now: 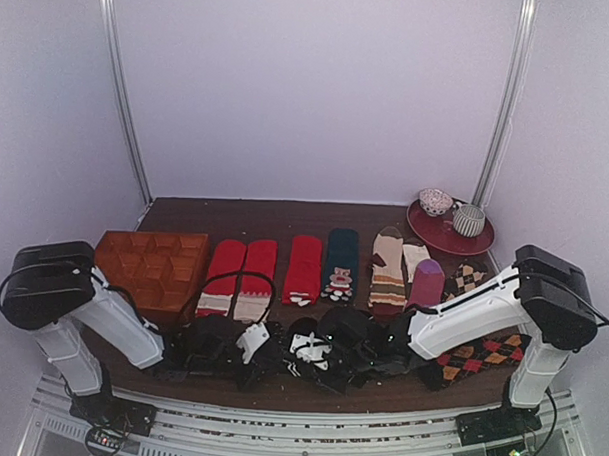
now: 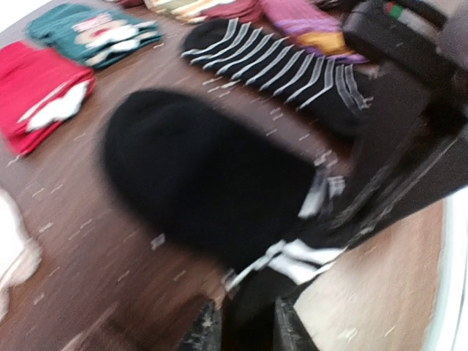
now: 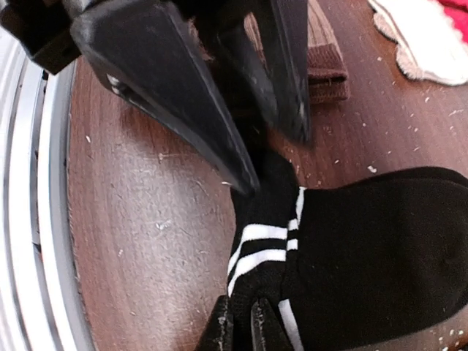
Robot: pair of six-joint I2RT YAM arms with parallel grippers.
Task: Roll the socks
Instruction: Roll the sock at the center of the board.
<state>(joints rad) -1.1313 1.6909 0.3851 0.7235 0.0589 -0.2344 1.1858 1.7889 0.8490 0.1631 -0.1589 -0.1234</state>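
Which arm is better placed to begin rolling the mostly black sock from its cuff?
Right, probably. The right gripper is shut on the black sock at its cuff; the left gripper has jaws that look parted around that cuff, a looser hold.

Tray (image 1: 148, 268) sits far left on the table (image 1: 235, 211), and a row of socks (image 1: 303, 268) runs right from it across the middle. Back right there's the plate (image 1: 449, 236), with two cups (image 1: 436, 201) on it. Up front, centre, the banded sock (image 2: 205, 175) lies on the table. The striped sock (image 2: 278, 66) is just to the right, beside it.
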